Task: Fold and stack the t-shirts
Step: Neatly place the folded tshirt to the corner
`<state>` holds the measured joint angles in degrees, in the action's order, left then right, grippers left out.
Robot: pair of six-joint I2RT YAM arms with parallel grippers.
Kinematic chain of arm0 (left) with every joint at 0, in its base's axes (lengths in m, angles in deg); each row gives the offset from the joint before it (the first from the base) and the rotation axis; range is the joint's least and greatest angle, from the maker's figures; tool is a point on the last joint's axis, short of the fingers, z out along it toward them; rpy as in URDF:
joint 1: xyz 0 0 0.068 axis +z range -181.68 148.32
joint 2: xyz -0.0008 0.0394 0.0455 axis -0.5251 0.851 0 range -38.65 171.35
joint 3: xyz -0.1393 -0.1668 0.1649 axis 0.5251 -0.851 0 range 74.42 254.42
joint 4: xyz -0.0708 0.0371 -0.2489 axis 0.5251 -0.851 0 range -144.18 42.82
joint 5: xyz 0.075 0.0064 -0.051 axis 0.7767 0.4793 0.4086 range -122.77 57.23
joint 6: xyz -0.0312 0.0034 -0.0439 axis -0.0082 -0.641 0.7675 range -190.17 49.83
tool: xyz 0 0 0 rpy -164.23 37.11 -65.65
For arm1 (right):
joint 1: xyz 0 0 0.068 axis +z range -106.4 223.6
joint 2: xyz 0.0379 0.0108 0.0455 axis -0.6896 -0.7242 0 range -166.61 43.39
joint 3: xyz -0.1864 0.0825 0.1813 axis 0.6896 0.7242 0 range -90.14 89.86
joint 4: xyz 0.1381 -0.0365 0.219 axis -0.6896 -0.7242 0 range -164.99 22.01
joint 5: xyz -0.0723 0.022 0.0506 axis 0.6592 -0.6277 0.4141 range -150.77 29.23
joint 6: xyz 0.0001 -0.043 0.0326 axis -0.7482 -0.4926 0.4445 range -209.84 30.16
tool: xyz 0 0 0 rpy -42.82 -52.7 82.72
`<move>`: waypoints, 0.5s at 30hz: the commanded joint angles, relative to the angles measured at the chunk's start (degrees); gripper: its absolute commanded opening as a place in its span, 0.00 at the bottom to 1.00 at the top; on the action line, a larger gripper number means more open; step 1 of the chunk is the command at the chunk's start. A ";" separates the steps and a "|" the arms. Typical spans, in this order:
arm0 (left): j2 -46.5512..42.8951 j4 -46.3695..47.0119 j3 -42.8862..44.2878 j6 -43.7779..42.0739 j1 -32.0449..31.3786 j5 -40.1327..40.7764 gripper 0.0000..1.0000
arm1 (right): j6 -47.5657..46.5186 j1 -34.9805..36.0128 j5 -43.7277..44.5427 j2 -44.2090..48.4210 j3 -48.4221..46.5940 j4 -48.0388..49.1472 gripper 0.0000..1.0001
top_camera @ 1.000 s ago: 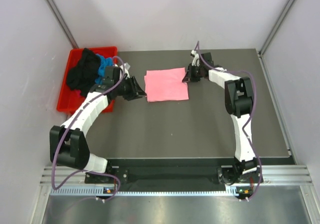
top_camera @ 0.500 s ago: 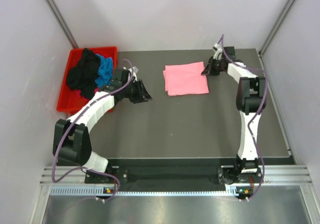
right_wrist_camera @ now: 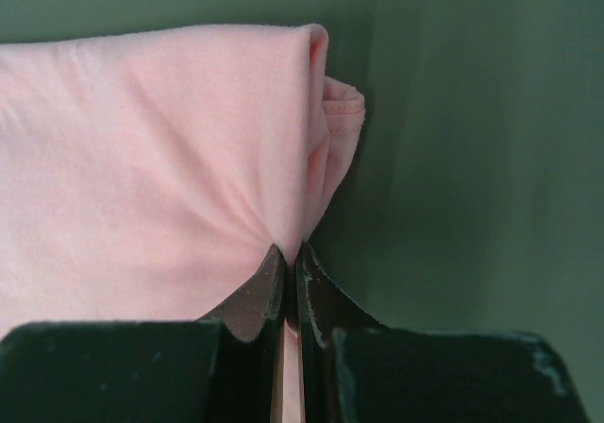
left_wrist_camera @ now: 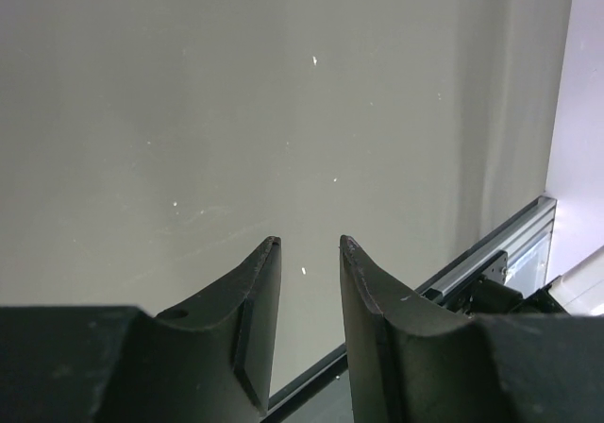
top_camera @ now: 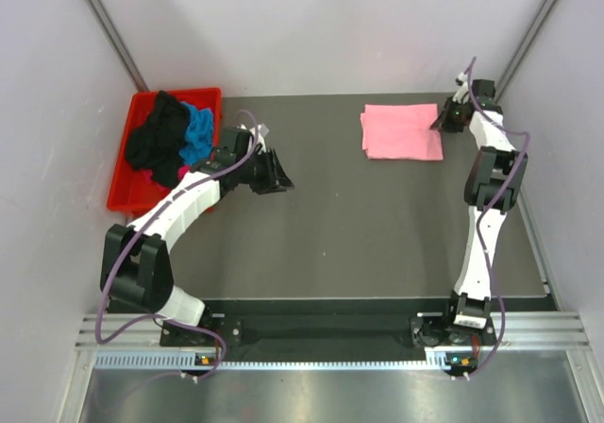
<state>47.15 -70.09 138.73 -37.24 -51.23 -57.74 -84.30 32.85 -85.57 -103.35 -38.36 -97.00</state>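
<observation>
pink shirt dragged to far-right bench corner | right claw pinched on its edge | left claw parted, empty | stack site judged set; shirts in bin pending

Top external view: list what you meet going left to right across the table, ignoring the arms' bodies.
red bin → left gripper → pink t-shirt → right gripper

Bare table — bin left, t-shirt right
</observation>
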 commanded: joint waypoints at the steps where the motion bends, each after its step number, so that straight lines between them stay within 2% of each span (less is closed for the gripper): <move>1: 0.33 2.35 1.78 0.38 -0.84 -1.22 0.36 | 1.56 -3.58 1.86 -1.36 -5.01 0.89 0.00; 5: 0.33 2.61 2.30 0.38 -1.19 -1.13 0.37 | 3.07 -4.20 2.12 -3.29 -9.75 0.10 0.00; 15: 2.62 3.40 3.80 0.21 -1.28 -1.84 0.36 | -0.88 -6.13 7.48 -1.27 -10.55 2.29 0.00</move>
<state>49.16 -69.55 140.72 -37.09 -52.26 -58.72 -83.19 27.94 -80.91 -106.26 -45.27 -97.61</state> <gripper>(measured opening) 0.365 0.020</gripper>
